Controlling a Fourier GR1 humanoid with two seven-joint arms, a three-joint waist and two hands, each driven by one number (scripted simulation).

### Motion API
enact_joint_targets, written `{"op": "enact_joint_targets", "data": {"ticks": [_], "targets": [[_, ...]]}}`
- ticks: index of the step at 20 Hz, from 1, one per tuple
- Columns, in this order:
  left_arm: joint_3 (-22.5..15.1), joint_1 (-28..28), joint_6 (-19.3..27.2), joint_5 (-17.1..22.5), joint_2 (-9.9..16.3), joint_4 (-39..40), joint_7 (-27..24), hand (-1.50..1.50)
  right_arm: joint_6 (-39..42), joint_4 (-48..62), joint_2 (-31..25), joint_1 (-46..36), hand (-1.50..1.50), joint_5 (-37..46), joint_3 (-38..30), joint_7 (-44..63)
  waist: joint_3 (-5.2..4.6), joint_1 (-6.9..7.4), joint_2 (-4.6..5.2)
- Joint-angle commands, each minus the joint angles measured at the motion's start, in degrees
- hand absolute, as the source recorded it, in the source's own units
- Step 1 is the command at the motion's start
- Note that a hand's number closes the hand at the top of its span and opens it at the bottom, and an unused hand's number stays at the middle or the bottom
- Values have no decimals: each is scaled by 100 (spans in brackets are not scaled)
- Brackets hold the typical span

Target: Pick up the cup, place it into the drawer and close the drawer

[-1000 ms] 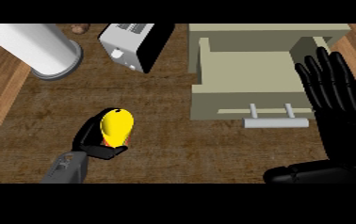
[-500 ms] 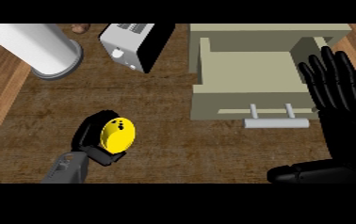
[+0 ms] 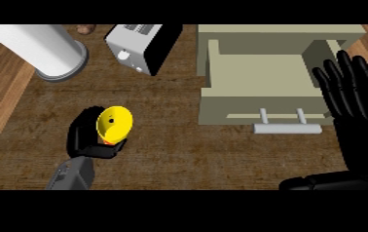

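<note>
**Left hand holds the yellow cup over the desk; drawer stands open**

Head view, looking steeply down at the brown wooden desk (image 3: pixel 179 143). I see my left hand (image 3: pixel 90 136) at the lower left, its black fingers curled round the yellow cup (image 3: pixel 114 124). The cup is tipped so that its round open mouth faces up toward me, and a little orange shows at its lower edge. The grey forearm comes in below it from the bottom edge.

The cup sits well apart from the drawer (image 3: pixel 262 75), which is at the upper right. The drawer is pulled open, a pale beige box with bare floor showing inside. Its front panel faces the near side and carries a light bar handle (image 3: pixel 286 126) on two short posts.

My right hand (image 3: pixel 345 94) is at the right edge, beside the drawer's right wall, open with fingers straight and pointing up. It holds nothing.

At the top centre, left of the drawer, stands a white and black toaster (image 3: pixel 140 46), turned at an angle. At the upper left lies a large white cylinder (image 3: pixel 39 48) with a grey rim.
</note>
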Motion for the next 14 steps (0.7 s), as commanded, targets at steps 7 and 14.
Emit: {"op": "enact_joint_targets", "data": {"ticks": [7, 14], "targets": [[-758, 576, 220, 159, -464, -2760, 1282, 150, 41, 176, 10, 35, -150, -128, -154, -122, 9, 39, -22], [-841, -75, 780, 637, -512, -4262, 3127, 150, 89, 71, -6, 162, -150, -66, -124, -174, 5, -9, -11]]}}
